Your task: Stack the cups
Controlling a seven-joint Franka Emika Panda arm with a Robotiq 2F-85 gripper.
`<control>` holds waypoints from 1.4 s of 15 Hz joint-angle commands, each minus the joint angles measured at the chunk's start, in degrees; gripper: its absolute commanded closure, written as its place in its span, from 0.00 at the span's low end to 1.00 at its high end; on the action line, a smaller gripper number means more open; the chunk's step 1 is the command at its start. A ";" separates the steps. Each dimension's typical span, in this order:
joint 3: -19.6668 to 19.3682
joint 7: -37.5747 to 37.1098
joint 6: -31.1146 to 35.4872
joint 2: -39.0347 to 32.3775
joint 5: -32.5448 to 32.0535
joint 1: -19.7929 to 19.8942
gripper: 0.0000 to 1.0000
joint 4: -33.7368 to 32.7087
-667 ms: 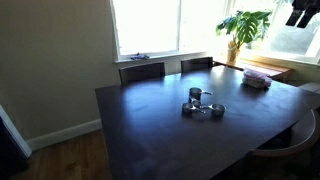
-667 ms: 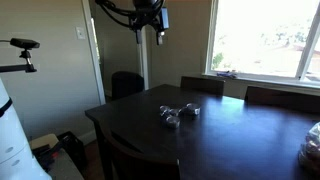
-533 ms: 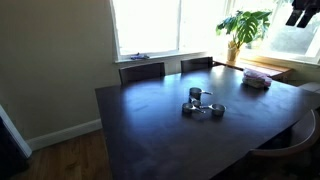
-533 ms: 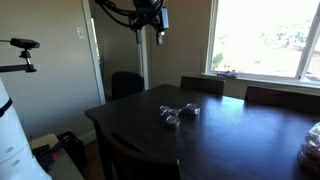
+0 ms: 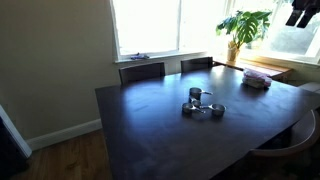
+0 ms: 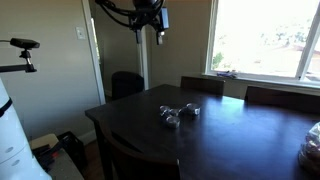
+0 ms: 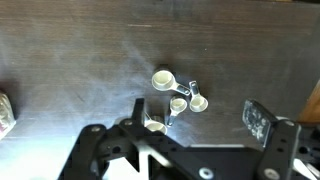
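Several small silver measuring cups (image 5: 203, 105) lie together near the middle of the dark table (image 5: 150, 125). They also show in the other exterior view (image 6: 178, 113). From the wrist view the cups (image 7: 177, 102) are spread flat side by side, bowls up, with thin handles crossing. My gripper (image 6: 157, 36) hangs high over the table, well clear of them, and shows again at the top right corner (image 5: 301, 14). In the wrist view the gripper (image 7: 197, 115) is open with nothing between its fingers (image 7: 257, 120).
A pinkish bulging plastic bag lies at the table's far right, near a potted plant (image 5: 243, 30) by the window. Chairs (image 5: 141, 70) stand along the far side. A camera on a stand (image 6: 22, 45) is off to one side.
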State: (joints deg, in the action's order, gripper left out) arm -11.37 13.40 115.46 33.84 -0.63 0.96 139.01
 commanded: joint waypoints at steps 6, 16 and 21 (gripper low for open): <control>2.06 0.34 7.50 -9.63 0.38 0.11 0.00 -0.50; 3.99 -2.14 22.67 -24.47 -1.21 1.29 0.00 -0.45; 4.26 -3.18 23.19 -26.37 -2.05 1.65 0.00 -1.52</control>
State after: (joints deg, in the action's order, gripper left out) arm -8.12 10.11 138.79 7.47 -2.87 1.63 137.56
